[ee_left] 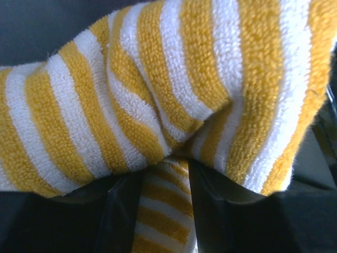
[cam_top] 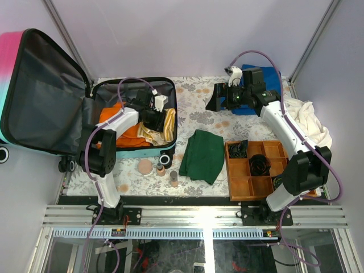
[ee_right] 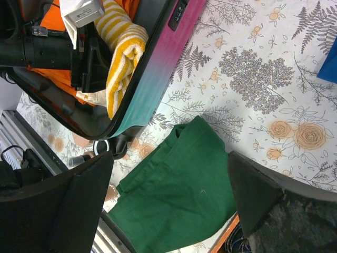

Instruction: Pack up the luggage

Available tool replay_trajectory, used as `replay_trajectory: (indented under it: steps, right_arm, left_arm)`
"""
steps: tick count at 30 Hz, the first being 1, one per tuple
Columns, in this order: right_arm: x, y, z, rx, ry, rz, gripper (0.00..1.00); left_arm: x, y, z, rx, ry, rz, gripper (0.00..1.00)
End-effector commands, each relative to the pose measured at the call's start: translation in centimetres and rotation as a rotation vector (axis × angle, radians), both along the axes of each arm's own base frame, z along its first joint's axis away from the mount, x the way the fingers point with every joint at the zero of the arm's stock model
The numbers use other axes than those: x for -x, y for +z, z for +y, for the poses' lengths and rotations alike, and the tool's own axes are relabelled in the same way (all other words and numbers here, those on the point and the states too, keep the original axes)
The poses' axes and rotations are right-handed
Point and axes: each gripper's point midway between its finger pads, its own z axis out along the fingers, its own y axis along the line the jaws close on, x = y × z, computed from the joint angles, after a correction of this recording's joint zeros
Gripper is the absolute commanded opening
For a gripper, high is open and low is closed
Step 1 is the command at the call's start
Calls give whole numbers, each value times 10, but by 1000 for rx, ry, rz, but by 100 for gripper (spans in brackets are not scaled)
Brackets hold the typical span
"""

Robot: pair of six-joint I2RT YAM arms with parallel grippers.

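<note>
Left wrist view: left tool (ee_left: 166, 203) pinching striped towel (ee_left: 158, 100) inside luggage (cam_top: 45, 96); right tool (ee_right: 168, 195) spread above desk (cam_top: 199, 111).

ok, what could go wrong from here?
1. The striped towel, pinched in the left jaws, sits against the luggage's table-side rim. Released there, it may hang over the edge and block closing.
2. The green cloth lies beside small items. Dragging it with the open right jaws could knock them over.
</note>
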Motion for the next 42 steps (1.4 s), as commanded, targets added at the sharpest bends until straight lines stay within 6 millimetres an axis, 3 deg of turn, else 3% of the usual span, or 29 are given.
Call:
replay_trajectory:
  steps: [1,6,8,12,15,18,24,29,32,34,38,42]
  right_arm:
    - [7,35,1,-46,26,-69,96]
    - [9,44,-3,-38,27,-91,96]
    - [9,46,-5,-37,26,-96,96]
    - [7,48,-7,-35,25,-102,96]
    - [3,50,-8,-34,22,-111,96]
    - [-3,46,-11,-30,12,-100,96]
    - [-18,35,-24,8,-32,-74,98]
    - [-40,12,-49,122,-64,-65,98]
    - [-54,-7,-69,309,13,-143,97]
    - [-66,-22,-90,471,50,-206,97]
    - [-84,-53,-126,759,142,-287,98]
    - [-100,-74,-145,941,238,-348,99]
  left_arm:
    - [2,-8,34,-147,70,34,44]
    - [-6,70,12,-1,37,-111,50]
    - [-10,93,11,14,33,-181,50]
    - [-15,121,7,40,1,-261,50]
    - [-19,130,-5,107,-14,-289,49]
    - [-28,127,-17,177,-6,-279,45]
    - [-50,85,-31,155,-5,-219,42]
    - [-65,28,-13,14,59,-127,41]
    - [-63,8,-4,-46,71,-78,44]
    - [-59,12,-4,-44,65,-76,54]
    - [-50,41,-7,-12,39,-93,79]
    - [-40,81,-5,41,31,-141,91]
